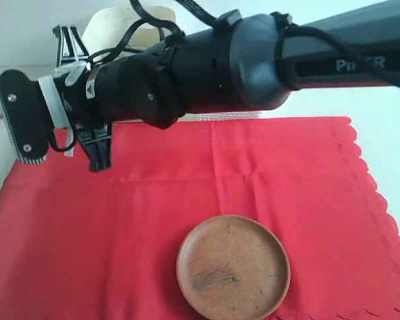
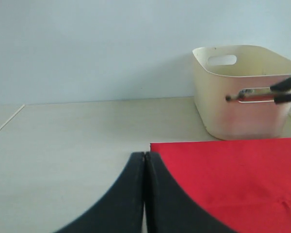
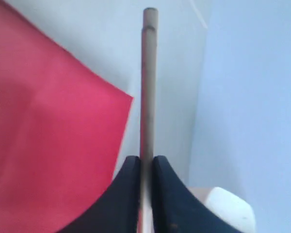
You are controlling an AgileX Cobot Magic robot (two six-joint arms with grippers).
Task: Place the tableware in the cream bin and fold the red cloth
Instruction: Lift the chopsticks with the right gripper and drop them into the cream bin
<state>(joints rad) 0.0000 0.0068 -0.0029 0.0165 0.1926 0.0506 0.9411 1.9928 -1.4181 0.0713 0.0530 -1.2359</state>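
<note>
bin: cream bin (image 2: 242, 116) sits on the table (image 2: 77, 136) just past the cloth's far edge; inside not visible
left gripper (image 2: 144, 160): jaws together, holding nothing, level above the table, the cloth's corner ahead of it
right gripper (image 3: 146, 161): jaws clamped on the wooden chopstick (image 3: 149, 73), close beside the bin
chopstick axis: runs straight out from the jaws, roughly level, free end seen against the bin wall by a handle cutout; contact unclear
blocking: right arm (image 1: 240, 60) crosses the exterior view, hiding most of the bin
red cloth (image 1: 253, 173): spread flat, unfolded
wooden plate (image 1: 233, 267): on the cloth near its front edge, empty
</note>
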